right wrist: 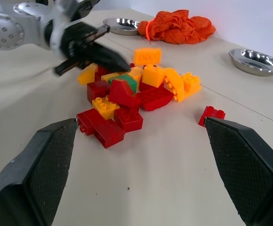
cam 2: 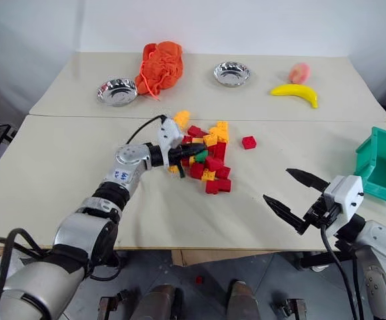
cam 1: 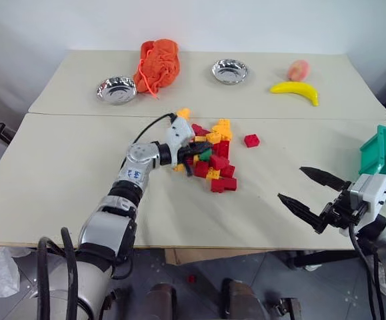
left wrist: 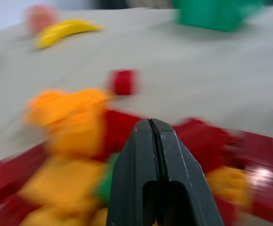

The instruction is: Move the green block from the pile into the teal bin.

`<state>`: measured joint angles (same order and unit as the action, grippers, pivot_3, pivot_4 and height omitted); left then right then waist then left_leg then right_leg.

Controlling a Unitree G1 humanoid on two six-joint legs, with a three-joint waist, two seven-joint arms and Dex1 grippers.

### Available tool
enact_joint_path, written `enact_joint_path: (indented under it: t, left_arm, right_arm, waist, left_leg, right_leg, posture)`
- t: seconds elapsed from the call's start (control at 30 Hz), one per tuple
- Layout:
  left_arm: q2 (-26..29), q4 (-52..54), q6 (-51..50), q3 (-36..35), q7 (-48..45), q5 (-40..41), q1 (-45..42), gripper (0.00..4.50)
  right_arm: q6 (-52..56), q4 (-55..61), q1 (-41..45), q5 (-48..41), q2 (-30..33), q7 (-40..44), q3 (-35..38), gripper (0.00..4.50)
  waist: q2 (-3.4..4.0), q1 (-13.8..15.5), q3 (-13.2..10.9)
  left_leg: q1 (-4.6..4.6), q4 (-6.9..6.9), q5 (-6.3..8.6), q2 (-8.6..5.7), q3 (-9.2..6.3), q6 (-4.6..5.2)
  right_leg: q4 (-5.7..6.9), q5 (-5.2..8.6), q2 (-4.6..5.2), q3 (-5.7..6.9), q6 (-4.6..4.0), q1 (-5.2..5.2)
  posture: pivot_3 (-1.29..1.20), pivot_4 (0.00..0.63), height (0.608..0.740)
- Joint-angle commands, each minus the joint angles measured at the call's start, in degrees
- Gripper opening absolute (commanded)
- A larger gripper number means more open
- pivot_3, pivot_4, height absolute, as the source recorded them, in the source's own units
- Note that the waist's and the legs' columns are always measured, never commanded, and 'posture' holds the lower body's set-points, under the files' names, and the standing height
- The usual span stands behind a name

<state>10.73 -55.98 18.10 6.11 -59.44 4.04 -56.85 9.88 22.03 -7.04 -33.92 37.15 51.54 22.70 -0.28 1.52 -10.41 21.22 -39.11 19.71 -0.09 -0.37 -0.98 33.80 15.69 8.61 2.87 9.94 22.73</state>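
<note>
The left gripper [cam 2: 194,151], jaws pressed shut and empty, noses into the pile [cam 2: 206,160] on the desk [cam 2: 59,173], apparently to nudge bricks aside. The green block [cam 2: 201,156] lies half-buried just beside its tip, not gripped. The right gripper [cam 2: 296,200] waits wide open near the teal bin [cam 2: 383,170], well apart.

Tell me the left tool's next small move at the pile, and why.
Probably open the left tool before going further. Its fingers are pressed shut with nothing between them, their tips in the pile right beside the green block, which still lies half buried among red and yellow bricks. Shut fingers can only push it. The right tool waits open, near the teal bin.
</note>
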Motion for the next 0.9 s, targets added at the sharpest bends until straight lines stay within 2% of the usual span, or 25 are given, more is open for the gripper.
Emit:
enact_joint_path:
  t: [0.03,0.23,0.33,0.43,0.47,0.57,0.7,0.83,0.9]
  left_arm:
    - [-0.23,10.11,-4.74,2.67,-4.92,0.68,2.89,0.0]
    - [1.27,22.59,-12.75,4.62,-9.15,2.63,8.74,0.0]
    - [2.9,30.09,-15.81,1.57,-10.51,7.54,13.16,0.0]
    - [7.04,36.65,-17.73,-3.52,-9.96,12.14,18.12,0.0]
    - [9.05,38.6,-19.09,-5.27,-9.38,13.3,19.97,0.38]
    - [13.25,41.6,-18.2,-9.7,-7.41,14.96,24.23,1.1]
    - [19.65,45.58,-19.9,-14.53,-6.35,16.64,31.29,2.26]
    - [21.39,50.13,-22.57,-16.47,-4.1,18.48,36.38,3.51]
    - [21.5,53.56,-23.29,-16.88,-2.7,18.93,39.9,4.1]
  right_arm:
    - [-1.44,0.55,0.34,-0.29,-0.38,-0.01,0.27,4.47]
    - [-1.3,-0.08,1.53,-0.65,-0.23,0.81,-0.6,4.47]
    - [-1.35,-1.05,2.3,-0.74,0.2,1.71,-0.92,4.47]
    - [0.17,-2.41,2.76,-1.15,1.83,3.5,-1.26,4.47]
    - [0.43,-3.06,3.07,-1.1,2.51,4.36,-1.44,4.5]
    - [0.95,-5.55,5.65,0.19,4.17,5.61,-3.05,4.5]
    - [9.98,-7.18,16.57,0.12,6.23,4.29,-9.76,4.5]
    - [12.91,-9.43,24.91,4.47,6.44,4.9,-17.47,4.5]
    - [17.1,-13.19,32.29,5.99,3.86,4.0,-22.79,4.5]
  waist:
    - [0.01,-0.01,0.01]
    - [0.01,-0.03,0.01]
    - [0.03,-0.16,0.02]
    - [0.05,-0.38,0.03]
    - [0.05,-0.46,0.02]
    - [0.05,-0.54,0.03]
    - [0.1,-1.19,0.02]
    - [0.09,-0.88,0.02]
    - [0.08,-0.88,0.02]
  left_leg:
    - [0.0,0.0,0.0,0.0,0.0,0.0]
    - [-0.01,-0.02,0.0,0.0,0.0,0.0]
    - [-0.01,-0.02,0.0,0.01,-0.02,0.0]
    - [-0.02,-0.02,0.0,0.04,-0.03,0.0]
    - [-0.04,-0.02,0.0,0.04,-0.03,0.0]
    - [-0.06,-0.03,0.0,0.07,-0.04,0.0]
    - [-0.1,-0.06,0.0,0.07,-0.05,0.0]
    - [-0.03,-0.06,0.0,0.07,-0.2,-0.01]
    - [0.01,-0.06,0.01,0.05,-0.22,-0.02]
  right_leg:
    - [0.01,0.0,0.0,0.0,0.0,0.0]
    - [0.03,0.0,0.0,-0.02,0.0,0.0]
    - [0.04,0.0,0.0,-0.02,0.0,0.0]
    - [0.04,0.0,0.0,-0.03,-0.01,0.0]
    - [0.05,0.0,0.0,-0.03,-0.01,0.0]
    - [0.08,0.01,0.0,-0.03,-0.03,0.0]
    - [0.09,0.01,0.01,-0.04,-0.03,-0.03]
    - [0.1,0.02,0.01,0.04,-0.06,-0.01]
    - [0.07,0.02,0.02,0.07,-0.06,-0.02]
  posture:
    - [0.0,0.15,0.74]
    - [0.0,0.15,0.74]
    - [0.0,0.15,0.74]
    - [0.0,0.15,0.74]
    - [0.0,0.15,0.74]
    - [0.0,0.15,0.74]
    - [0.0,0.15,0.74]
    - [0.0,0.15,0.74]
    - [0.0,0.15,0.74]
